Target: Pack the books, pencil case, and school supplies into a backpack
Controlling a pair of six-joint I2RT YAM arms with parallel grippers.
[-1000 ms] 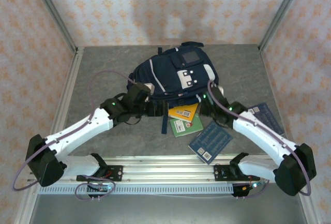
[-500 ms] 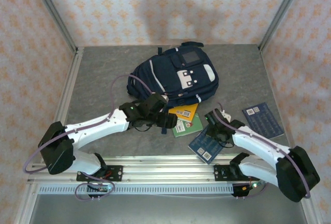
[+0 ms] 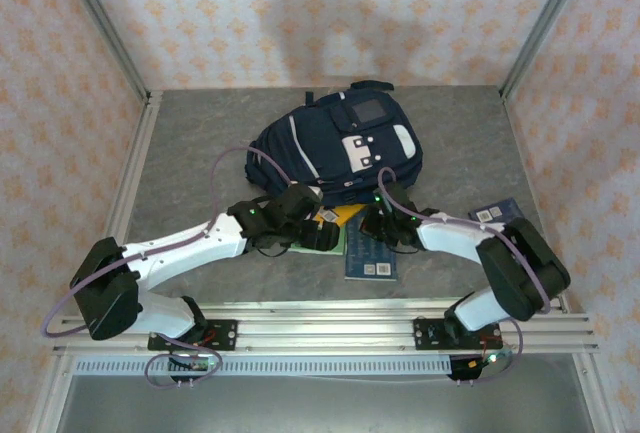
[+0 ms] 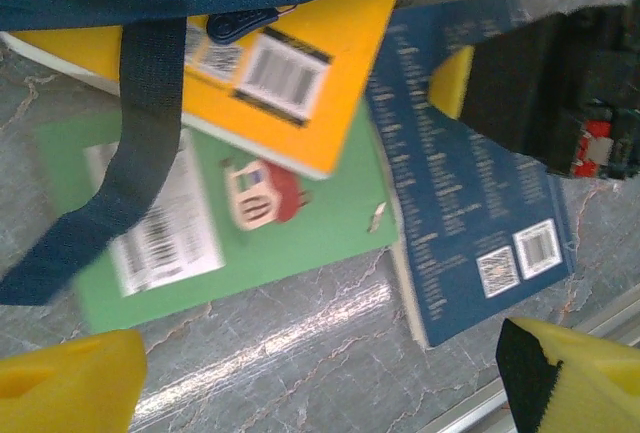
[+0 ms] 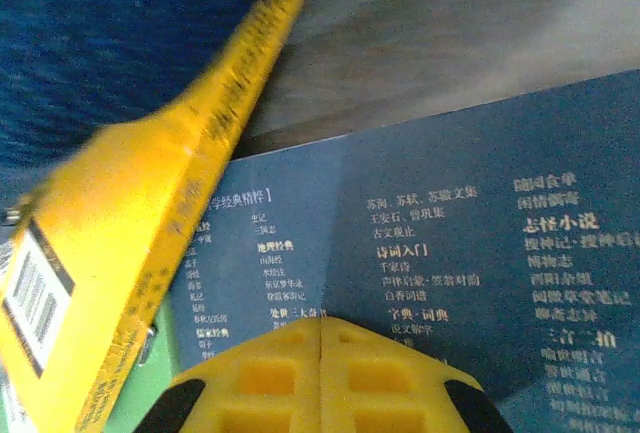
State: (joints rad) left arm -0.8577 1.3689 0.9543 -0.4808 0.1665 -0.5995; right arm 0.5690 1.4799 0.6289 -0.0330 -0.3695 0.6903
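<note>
One dark blue book [image 4: 460, 203] now lies against the green book [image 4: 300, 233], dragged by the closed right hand [image 5: 320, 363]; left hand [image 4: 320, 393] open, empty.

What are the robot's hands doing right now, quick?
Left gripper: open, holding nothing.
Right gripper: shut, empty, over the dark blue book.

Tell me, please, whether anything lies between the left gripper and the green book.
Partly. The open left gripper hovers over the green book, but a backpack strap drapes across the book's barcode-label end, and the orange-yellow book overlaps its far edge. The book's middle and near edge lie bare.
</note>
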